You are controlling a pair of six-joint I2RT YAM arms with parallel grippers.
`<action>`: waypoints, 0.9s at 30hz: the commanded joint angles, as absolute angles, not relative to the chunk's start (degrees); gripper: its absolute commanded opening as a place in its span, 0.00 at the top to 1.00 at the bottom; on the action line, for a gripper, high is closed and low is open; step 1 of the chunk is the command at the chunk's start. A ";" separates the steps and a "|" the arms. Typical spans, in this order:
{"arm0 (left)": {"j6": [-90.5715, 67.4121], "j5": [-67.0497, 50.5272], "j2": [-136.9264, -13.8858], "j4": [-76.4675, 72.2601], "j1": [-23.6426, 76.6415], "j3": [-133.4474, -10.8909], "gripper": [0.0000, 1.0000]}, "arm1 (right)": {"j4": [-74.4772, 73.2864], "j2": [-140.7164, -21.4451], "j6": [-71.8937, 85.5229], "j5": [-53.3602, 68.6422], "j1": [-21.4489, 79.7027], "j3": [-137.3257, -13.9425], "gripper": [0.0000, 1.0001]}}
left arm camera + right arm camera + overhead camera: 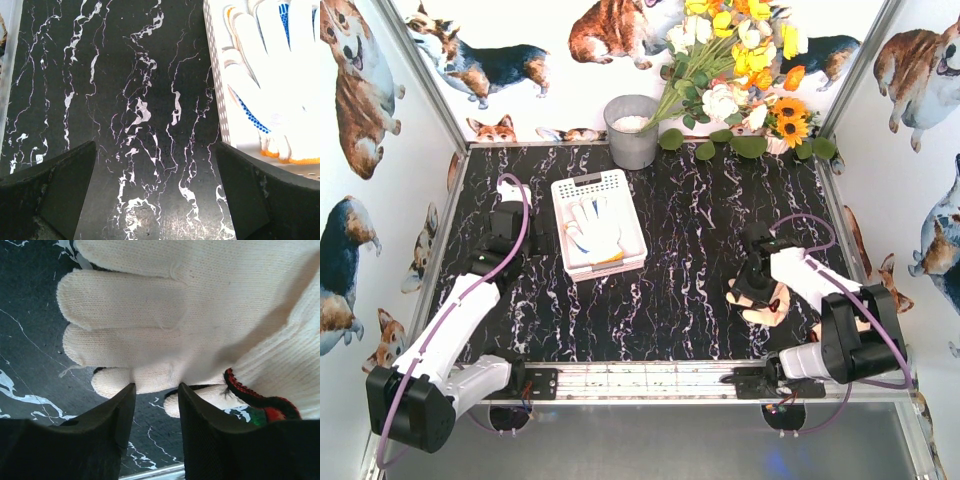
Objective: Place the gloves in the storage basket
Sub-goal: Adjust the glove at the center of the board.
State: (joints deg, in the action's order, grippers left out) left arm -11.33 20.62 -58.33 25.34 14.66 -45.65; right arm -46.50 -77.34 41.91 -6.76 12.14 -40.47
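Pinching is the step in hand: the right fingers (122, 407) are standing narrow, closing over the beige glove (165, 315) at the base of its knit digits. The glove is lying on the table (690, 270) just under and ahead of these fingers, well apart from the storage basket (572, 190). A ribbed cuff with red and green trim (260, 405) is sitting against the right-hand finger; whether it belongs to the same glove or to a second one I cannot tell. The bite is not yet taken, so in my judgement the fingers are needing a firm hold before any lift, and the lift is calling for a straight, slow rise so that the limp fabric is not slipping out or dragging the trimmed cuff along. The carry is then wanting enough height to clear the basket rim. The left fingers (60, 185) are spread wide and holding nothing, with bare table between them and the perforated basket wall just beyond the right-hand finger. The basket is already holding white gloves (595, 228) with orange cuffs, one blue-dotted. The grey bucket (632, 135), beyond the basket, is showing something pale inside.
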 commanded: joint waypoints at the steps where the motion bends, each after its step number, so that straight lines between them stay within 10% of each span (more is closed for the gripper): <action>1: -11.11 21.25 -57.37 23.93 14.15 -45.53 0.00 | -41.39 -78.84 43.31 -6.07 11.78 -39.47 0.61; 9: -11.07 20.40 -57.68 23.65 14.15 -45.77 0.00 | -38.28 -80.74 45.67 1.69 12.16 -39.79 0.99; 21: -11.07 21.49 -57.08 23.82 14.15 -45.59 0.00 | -26.16 -80.81 68.21 -0.10 33.76 -44.44 1.00; 27: -10.88 18.85 -57.41 23.29 14.23 -45.55 0.00 | -30.98 -83.22 61.75 -1.19 35.25 -52.87 0.59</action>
State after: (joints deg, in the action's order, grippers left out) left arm -11.33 20.45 -57.84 24.67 14.66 -45.60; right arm -31.20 -83.90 63.64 1.65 35.11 -47.00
